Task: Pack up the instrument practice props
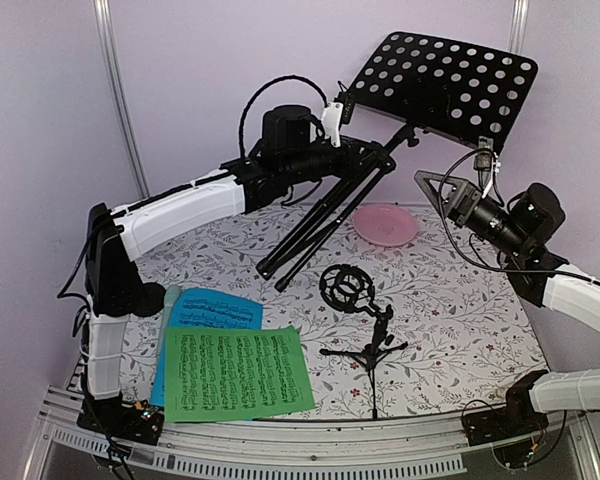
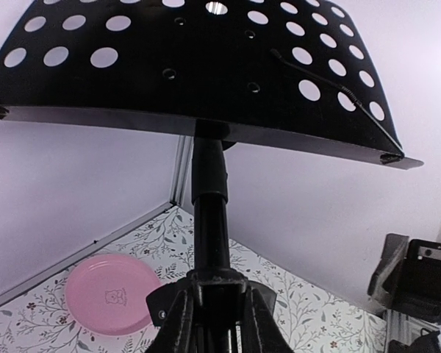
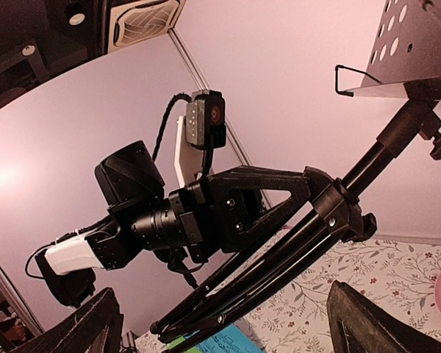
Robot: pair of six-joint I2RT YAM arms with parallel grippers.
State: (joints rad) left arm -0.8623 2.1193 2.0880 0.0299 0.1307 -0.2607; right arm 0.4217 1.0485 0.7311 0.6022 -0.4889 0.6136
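Observation:
The black perforated sheet-music rack (image 1: 445, 85) leans over the back of the table, its folded tripod legs (image 1: 310, 235) slanting down to the left. My left gripper (image 1: 380, 152) is shut on the stand's pole at the leg collar (image 2: 213, 283), with the rack (image 2: 191, 66) right above it. My right gripper (image 1: 430, 185) is open and empty in the air to the right of the pole; its wrist view shows the legs (image 3: 279, 283) between its spread fingers (image 3: 95, 323). The green sheet (image 1: 238, 372) and blue sheet (image 1: 215, 308) lie front left. No microphone shows.
A round pink plate (image 1: 385, 223) lies at the back, under the rack. A black ring-shaped mic support (image 1: 346, 287) and a small black tripod support (image 1: 365, 350) stand mid-table. The purple walls close in at the back and both sides.

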